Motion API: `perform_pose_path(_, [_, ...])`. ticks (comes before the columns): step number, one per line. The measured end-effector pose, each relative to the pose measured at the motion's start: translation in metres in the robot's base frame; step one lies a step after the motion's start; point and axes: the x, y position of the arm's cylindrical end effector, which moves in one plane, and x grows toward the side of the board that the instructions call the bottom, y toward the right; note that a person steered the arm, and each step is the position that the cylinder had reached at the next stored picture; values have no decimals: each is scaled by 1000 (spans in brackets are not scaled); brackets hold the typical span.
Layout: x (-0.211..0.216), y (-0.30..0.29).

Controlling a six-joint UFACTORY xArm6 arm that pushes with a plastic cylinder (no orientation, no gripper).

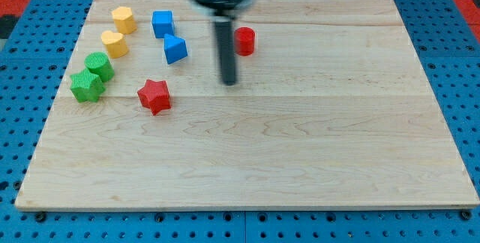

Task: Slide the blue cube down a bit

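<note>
The blue cube (pixel 163 23) sits near the top left of the wooden board (pixel 300 160). A second blue block (pixel 175 49), wedge-like in shape, lies just below and right of it. My tip (pixel 229 82) rests on the board to the right of both blue blocks and below them, apart from them. It is lower left of a red cylinder (pixel 244 41).
Two yellow blocks (pixel 124 19) (pixel 114 43) lie left of the blue cube. Two green blocks (pixel 99 66) (pixel 86 86) sit near the board's left edge. A red star (pixel 154 96) lies left of my tip. Blue pegboard surrounds the board.
</note>
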Motion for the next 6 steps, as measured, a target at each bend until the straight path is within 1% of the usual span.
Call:
perform_pose_path(1, [-98, 29])
perform_pose_path(2, [-140, -43])
perform_pose_path(3, [-139, -127])
perform_pose_path(4, [-139, -175])
perform_pose_path(5, [-125, -182])
perform_pose_path(6, [-125, -134])
